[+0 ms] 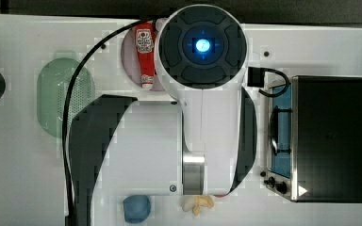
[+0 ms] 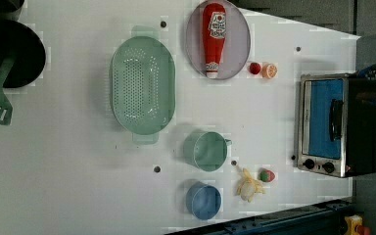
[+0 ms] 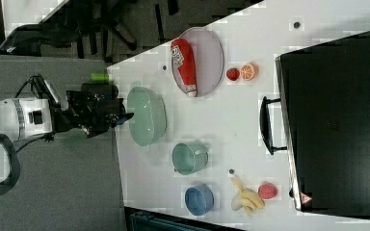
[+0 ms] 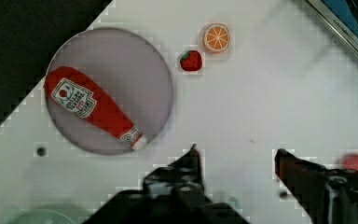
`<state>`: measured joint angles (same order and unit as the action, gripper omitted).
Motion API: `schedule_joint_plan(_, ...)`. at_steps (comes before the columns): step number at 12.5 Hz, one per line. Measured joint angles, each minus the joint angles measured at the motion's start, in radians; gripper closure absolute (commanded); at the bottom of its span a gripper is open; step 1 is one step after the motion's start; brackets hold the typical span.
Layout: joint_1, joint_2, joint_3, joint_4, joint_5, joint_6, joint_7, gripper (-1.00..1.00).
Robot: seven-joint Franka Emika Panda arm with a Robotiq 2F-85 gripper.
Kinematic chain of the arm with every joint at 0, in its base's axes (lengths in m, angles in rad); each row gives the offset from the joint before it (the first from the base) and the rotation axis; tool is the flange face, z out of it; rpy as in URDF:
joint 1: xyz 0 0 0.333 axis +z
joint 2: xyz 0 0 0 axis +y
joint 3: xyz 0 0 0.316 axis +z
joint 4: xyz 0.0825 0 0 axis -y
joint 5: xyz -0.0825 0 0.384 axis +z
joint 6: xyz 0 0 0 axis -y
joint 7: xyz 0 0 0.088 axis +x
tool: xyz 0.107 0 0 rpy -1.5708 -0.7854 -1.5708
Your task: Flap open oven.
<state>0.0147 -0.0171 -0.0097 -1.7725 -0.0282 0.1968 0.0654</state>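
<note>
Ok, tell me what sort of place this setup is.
Probably a lab bench staged as a toy kitchen: a white table with a toaster oven, a green colander, and a ketchup bottle on a plate.

The arm (image 1: 202, 117) was white with dark grey panels, a blue-lit round cap and a black cable (image 1: 70, 122).

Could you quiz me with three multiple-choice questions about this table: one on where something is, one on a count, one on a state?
1. Where does the ketchup bottle lie?
A. in the green strainer
B. on the plate
C. on the oven

2. How many cups stand on the table?
A. one
B. two
C. four

3. Is the oven door open?
A. wide open
B. taken off
C. shut

Answers: 1 B, it rests across the plate; 2 B, a green cup and a blue cup; 3 C, the door stands flush in the frame.
</note>
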Motion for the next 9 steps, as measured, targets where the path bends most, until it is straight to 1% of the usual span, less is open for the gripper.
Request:
schedule_joint_plan(1,0.000,-0.031,-0.003,-0.021,-0.001,-0.100,0.005,-0.59)
schedule_joint_plan(2,0.000,-0.079,-0.009,-0.052,-0.001,-0.160,0.006,-0.80)
schedule_joint_plan(3,-0.001,-0.130,-0.015,-0.072,-0.001,-0.177,0.006,-1.00)
schedule_joint_plan(5,-0.004,-0.209,-0.030,-0.069,-0.006,-0.174,0.006,-1.00)
schedule_joint_plan(6,-0.007,-0.230,-0.036,-0.052,-0.007,-0.171,0.008,-0.89)
schedule_joint_plan(9,-0.008,-0.246,-0.042,-0.036,-0.007,-0.169,0.026,-0.14)
